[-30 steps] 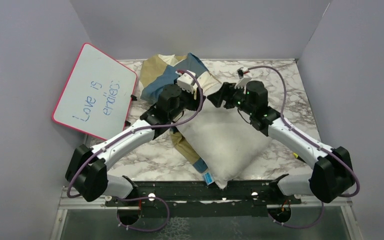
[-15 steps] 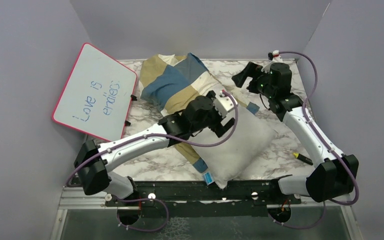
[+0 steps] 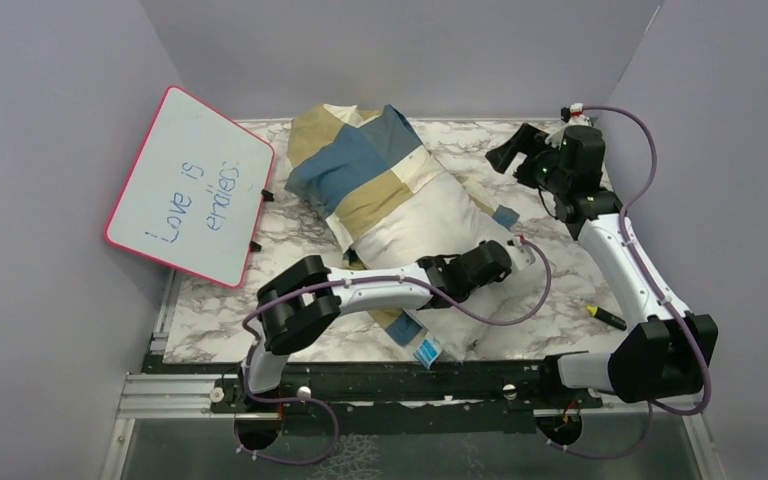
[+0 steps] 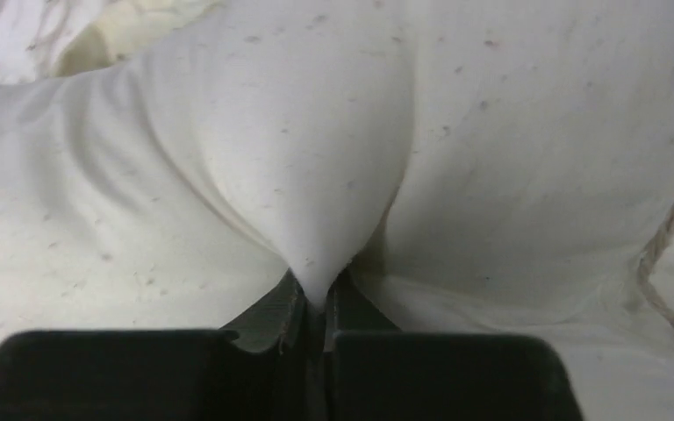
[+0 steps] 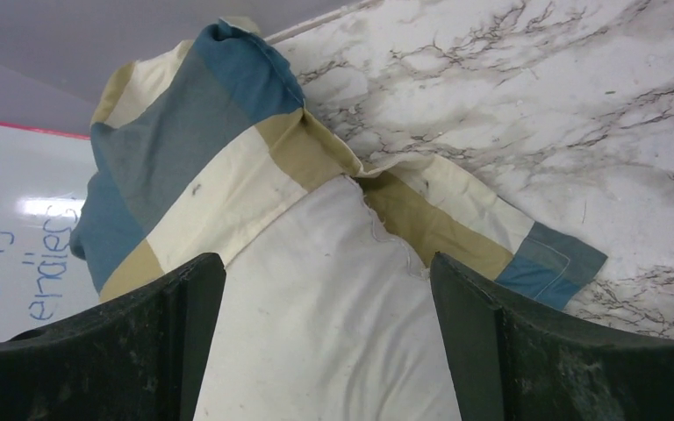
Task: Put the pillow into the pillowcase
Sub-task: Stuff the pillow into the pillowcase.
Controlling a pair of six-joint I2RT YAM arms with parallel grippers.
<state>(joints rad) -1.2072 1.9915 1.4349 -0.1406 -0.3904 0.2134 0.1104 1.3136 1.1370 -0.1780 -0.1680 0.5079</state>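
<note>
Marble table point(image 3: 460, 140), whiteboard point(image 3: 190, 185) reading "Love is…", left tool point(image 4: 316, 303) pinching pillow point(image 4: 316, 158), right tool point(image 5: 323, 272) spread

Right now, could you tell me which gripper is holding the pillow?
The left gripper: its jaws pinch a fold of the pillow, whereas the right gripper hangs open, holding nothing.

Top external: set high above and behind the near edge of the table point(image 3: 210, 320), faced down and forward; the whole scene is taken in from afar.
Left wrist: pressed close against the pillow point(image 4: 316, 132), whose white fabric fills the view.
Right wrist: held at the far right, turned left and down, at middling range over the pillowcase point(image 5: 167, 149).
Pillow, pillowcase and whiteboard point(image 5: 0, 263) are shared by top and right-wrist views.
</note>
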